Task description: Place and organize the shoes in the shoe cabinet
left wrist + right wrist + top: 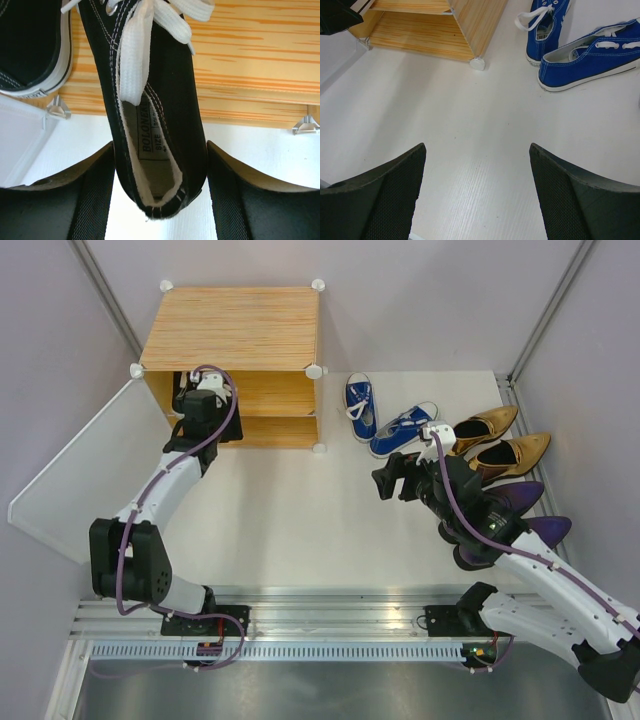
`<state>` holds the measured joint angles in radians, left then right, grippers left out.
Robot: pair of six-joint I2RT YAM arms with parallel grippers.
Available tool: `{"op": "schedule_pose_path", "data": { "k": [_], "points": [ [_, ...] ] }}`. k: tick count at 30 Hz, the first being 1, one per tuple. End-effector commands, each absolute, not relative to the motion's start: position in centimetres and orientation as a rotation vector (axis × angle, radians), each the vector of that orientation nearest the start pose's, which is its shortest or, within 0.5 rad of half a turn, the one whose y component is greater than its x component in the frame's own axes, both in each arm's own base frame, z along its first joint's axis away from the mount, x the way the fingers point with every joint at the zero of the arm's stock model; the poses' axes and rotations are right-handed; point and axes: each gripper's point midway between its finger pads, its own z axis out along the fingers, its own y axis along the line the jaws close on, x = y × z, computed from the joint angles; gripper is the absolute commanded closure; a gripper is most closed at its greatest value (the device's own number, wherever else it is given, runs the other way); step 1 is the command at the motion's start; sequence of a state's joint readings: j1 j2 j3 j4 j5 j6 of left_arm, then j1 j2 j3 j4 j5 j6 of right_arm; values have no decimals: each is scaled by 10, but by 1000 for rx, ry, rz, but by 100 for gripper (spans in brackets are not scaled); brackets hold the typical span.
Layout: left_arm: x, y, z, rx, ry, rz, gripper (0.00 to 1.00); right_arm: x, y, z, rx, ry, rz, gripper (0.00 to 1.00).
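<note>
Step in hand: stowing the black pair.

Left end effector (pixel 160 150): spread to heel width and pressed against both sides of the black sneaker (pixel 165 100). No gap visible, so judged to be gripping. Reaches into the open front of the cabinet (pixel 232 328), with the toe of the held sneaker over a wooden shelf (pixel 250 60) and the heel toward the wrist, out past the shelf edge. Upper or lower shelf: cannot tell. Second black sneaker (pixel 30 45): beside it on the left, not touching.

Right end effector (pixel 477 155): wide open, holding nothing, hovering above bare bench (pixel 470 100) near the blue sneakers (pixel 590 62). Gold heels (pixel 485 425) and purple heels (pixel 520 498): on the bench to the right of the cabinet, well apart from it, the purple pair partly hidden under the right arm.

Progress, as a judgement: one pair of four nearly in, three pairs outstanding.

Next move: push the held sneaker further in until fully on the shelf. Keep parallel to its partner, lower, then open and withdraw straight back without catching the laces. Afterwards, take up the blue sneakers with the right end effector.
</note>
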<state>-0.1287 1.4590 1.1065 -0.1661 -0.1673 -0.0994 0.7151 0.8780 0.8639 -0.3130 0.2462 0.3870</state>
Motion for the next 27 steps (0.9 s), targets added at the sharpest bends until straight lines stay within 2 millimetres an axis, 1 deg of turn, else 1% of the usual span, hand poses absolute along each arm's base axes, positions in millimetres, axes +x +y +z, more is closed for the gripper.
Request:
{"op": "schedule_pose_path", "data": {
  "k": [1, 2, 4, 8, 15, 16, 18, 19, 20, 21, 22, 23, 24, 25, 26, 27],
  "points": [
    [462, -23, 262, -33, 1839, 48, 98, 264, 182, 266, -130, 1868, 492, 12],
    [460, -24, 257, -2, 1849, 53, 98, 264, 182, 266, -127, 1868, 492, 13],
    [462, -24, 267, 28, 1807, 69, 98, 263, 182, 263, -131, 1873, 494, 12],
    [468, -12, 270, 14, 1804, 107, 97, 262, 184, 264, -134, 1867, 505, 13],
    [477, -4, 274, -16, 1795, 136, 96, 262, 183, 263, -133, 1865, 502, 13],
    [476, -4, 272, -24, 1797, 133, 98, 262, 182, 263, -131, 1865, 503, 13],
    [473, -10, 276, -5, 1777, 94, 98, 262, 183, 262, -132, 1867, 503, 13],
    [469, -13, 270, -4, 1781, 74, 98, 263, 182, 261, -131, 1868, 499, 13],
    [466, -15, 271, -1, 1768, 59, 98, 262, 183, 261, -133, 1868, 503, 13],
    [462, -20, 281, 17, 1735, 26, 98, 262, 184, 262, -135, 1868, 504, 13],
    [458, -23, 274, 25, 1742, 9, 98, 263, 183, 262, -134, 1867, 503, 13],
    [456, -25, 273, 36, 1737, -4, 98, 262, 183, 263, -134, 1865, 504, 13],
    [451, -30, 280, 58, 1716, -31, 98, 262, 183, 263, -133, 1864, 505, 13],
    [449, -32, 276, 67, 1712, -40, 98, 262, 183, 263, -134, 1864, 506, 13],
    [447, -35, 276, 49, 1709, -67, 98, 262, 183, 263, -135, 1862, 506, 13],
    [445, -40, 277, 69, 1707, -95, 98, 262, 183, 264, -133, 1860, 508, 13]
  ]
}}
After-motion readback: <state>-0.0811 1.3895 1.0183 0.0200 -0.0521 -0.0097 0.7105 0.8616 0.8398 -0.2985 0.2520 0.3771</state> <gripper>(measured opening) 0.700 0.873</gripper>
